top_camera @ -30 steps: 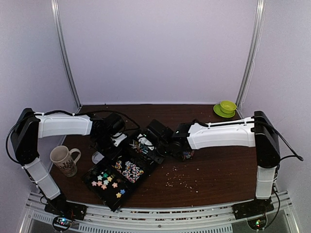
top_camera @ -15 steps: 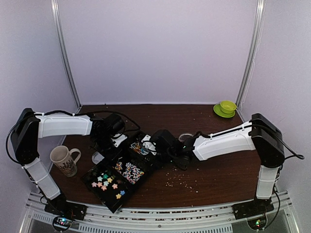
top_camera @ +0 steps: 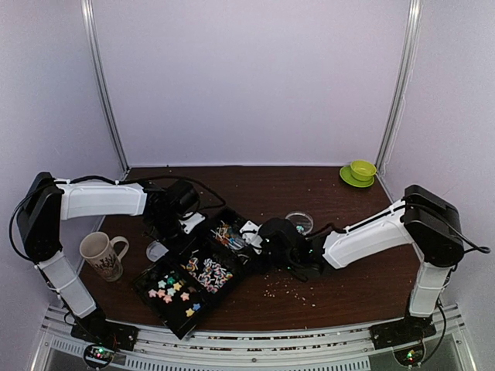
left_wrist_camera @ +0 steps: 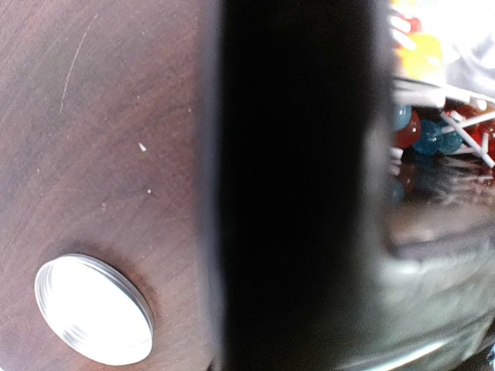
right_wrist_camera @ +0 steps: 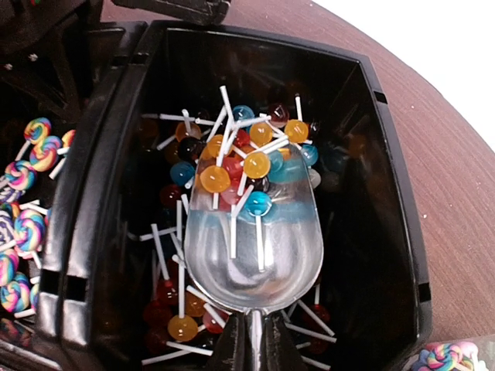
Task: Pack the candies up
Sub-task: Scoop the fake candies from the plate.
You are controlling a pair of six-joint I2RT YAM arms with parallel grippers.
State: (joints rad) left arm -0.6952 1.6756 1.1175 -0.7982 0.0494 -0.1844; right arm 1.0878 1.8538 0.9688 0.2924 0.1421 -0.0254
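Many candies [right_wrist_camera: 256, 164] in tray [right_wrist_camera: 402, 193] and scoop [right_wrist_camera: 288, 259]

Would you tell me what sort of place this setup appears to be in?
Probably a robotics lab test cell: plain white panels enclose a brown table, the left arm and right arm are bolted at its near edge, and a black compartment tray holds candies.

Many candies [top_camera: 172, 290]; one tray [top_camera: 176, 325]; one mug [top_camera: 100, 253]; one scoop [right_wrist_camera: 224, 270]; one round lid; one clear jar.

Round lollipops [right_wrist_camera: 255, 165] are orange, red and teal on white sticks; the plastic scoop [right_wrist_camera: 255, 267] is clear, the compartment tray [right_wrist_camera: 387, 193] black, the table [right_wrist_camera: 464, 201] dark brown.
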